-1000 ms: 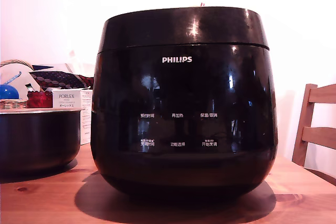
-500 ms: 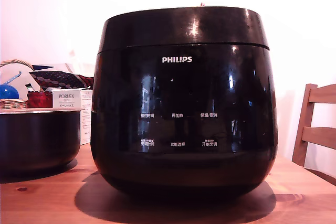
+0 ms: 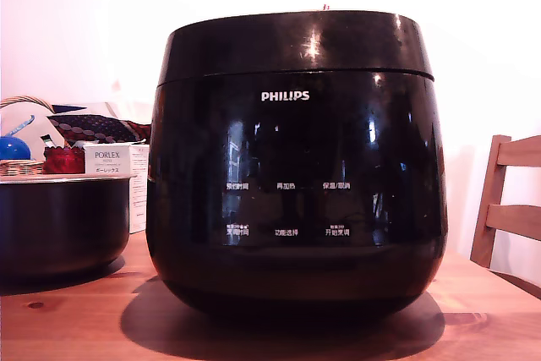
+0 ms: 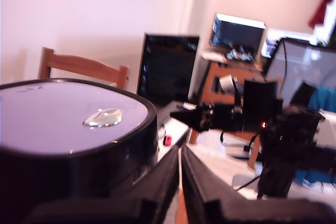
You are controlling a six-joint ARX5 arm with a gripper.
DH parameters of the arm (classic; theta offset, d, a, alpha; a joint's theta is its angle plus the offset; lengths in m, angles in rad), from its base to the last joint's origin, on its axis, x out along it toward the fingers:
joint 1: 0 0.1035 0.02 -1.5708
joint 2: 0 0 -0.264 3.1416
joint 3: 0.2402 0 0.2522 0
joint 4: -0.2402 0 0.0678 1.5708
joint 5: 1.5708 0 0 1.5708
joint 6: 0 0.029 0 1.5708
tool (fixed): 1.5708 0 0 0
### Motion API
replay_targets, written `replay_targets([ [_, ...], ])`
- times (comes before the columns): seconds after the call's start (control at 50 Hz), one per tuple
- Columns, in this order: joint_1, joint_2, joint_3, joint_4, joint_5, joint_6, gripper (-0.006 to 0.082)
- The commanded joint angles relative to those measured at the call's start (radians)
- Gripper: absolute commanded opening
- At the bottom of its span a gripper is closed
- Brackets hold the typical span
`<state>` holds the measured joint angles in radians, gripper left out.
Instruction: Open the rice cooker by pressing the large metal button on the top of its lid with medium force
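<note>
The rice cooker (image 3: 296, 166) is a big glossy black pot with a white PHILIPS logo, standing mid-table in the exterior view. Its lid (image 3: 296, 40) is down and flush with the body. In the wrist view the lid (image 4: 58, 114) shows as a flat shiny top with the oval metal button (image 4: 102, 117) near its edge. My gripper (image 4: 179, 151) appears only in the wrist view. Its two dark fingers are pressed together at the tips, holding nothing. It sits beside the cooker's rim, off to the side of the button and not touching it.
A smaller dark pot with a metal rim (image 3: 63, 221) stands at the exterior view's left, with a white PORLEX box (image 3: 114, 162) and a basket (image 3: 21, 137) behind it. A wooden chair (image 3: 507, 200) is at the right. The wrist view shows monitors (image 4: 236, 32) and another arm (image 4: 262, 119) beyond.
</note>
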<state>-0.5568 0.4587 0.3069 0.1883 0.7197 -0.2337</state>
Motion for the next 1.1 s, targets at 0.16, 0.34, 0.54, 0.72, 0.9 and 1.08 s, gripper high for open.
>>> replay_targets([
  [0.16, -0.09, 0.211, 0.118, 0.032, -0.106, 0.161, -0.0021],
  [0.34, -0.17, 0.357, 0.167, 0.132, -0.205, 0.254, -0.0021],
  [0.54, -0.248, 0.49, 0.169, 0.262, -0.334, 0.316, -0.0021],
  [0.72, -0.275, 0.595, 0.169, 0.378, -0.392, 0.32, -0.0021],
  [0.9, -0.277, 0.668, 0.169, 0.436, -0.439, 0.318, -0.0021],
  [1.08, -0.278, 0.711, 0.191, 0.433, -0.491, 0.306, -0.0021],
])
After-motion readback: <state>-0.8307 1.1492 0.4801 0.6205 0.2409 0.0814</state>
